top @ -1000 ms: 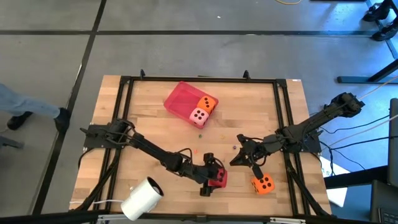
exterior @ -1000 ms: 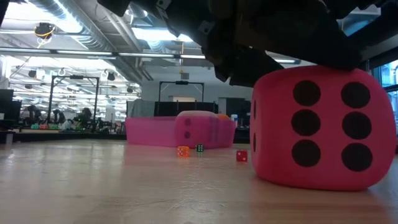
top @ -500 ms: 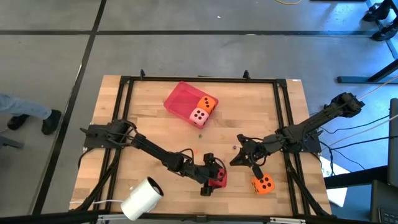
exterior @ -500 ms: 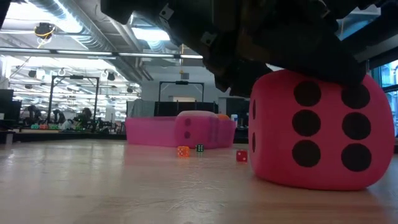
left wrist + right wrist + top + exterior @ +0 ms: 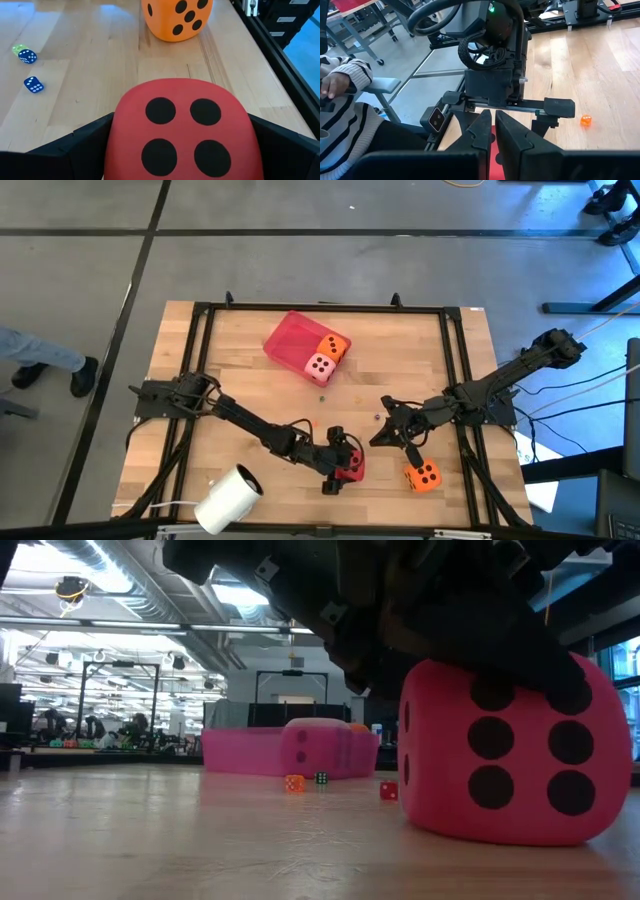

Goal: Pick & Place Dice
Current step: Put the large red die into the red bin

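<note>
red die: soft cube, dark pips, four-pip face toward the left wrist camera, resting on the surface near its front edge | orange die: on the surface, right of the red one, apart | second orange die and pink die: side by side, touching, toward the back

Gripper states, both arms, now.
Left gripper: open wide, fingers either side of the red die, which sits on the table.
Right gripper: shut, holding nothing.
</note>
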{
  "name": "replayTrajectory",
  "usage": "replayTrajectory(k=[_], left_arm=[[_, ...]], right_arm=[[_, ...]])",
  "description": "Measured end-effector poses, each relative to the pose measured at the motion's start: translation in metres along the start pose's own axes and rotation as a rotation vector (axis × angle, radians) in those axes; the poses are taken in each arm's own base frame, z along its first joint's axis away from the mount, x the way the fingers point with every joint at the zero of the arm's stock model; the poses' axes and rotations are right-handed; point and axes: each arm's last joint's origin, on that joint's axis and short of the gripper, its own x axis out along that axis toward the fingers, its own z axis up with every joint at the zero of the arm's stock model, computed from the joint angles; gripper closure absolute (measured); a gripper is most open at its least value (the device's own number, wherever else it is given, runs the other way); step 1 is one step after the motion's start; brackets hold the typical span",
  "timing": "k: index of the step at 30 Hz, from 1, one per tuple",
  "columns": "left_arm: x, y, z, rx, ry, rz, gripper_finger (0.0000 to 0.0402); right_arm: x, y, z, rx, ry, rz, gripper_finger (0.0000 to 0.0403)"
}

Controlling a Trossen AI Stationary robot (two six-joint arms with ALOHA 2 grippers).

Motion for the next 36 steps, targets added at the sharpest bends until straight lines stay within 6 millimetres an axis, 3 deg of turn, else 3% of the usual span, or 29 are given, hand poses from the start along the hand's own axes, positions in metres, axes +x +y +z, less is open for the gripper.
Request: replayTrajectory(k=[9, 36], left_arm=[[0.0004, 0.0005, -0.001, -0.047, 0.001, 0.011, 0.0004], [-0.0056, 0.0051, 0.0069, 0.055, -0.029, 0.095, 0.0019]], right_arm=[[0.0, 0.0, 0.0, 0.0, 0.0, 0.0, 0.0376], [0.0, 0.0, 0.0, 0.0, 0.0, 0.0, 0.0376]])
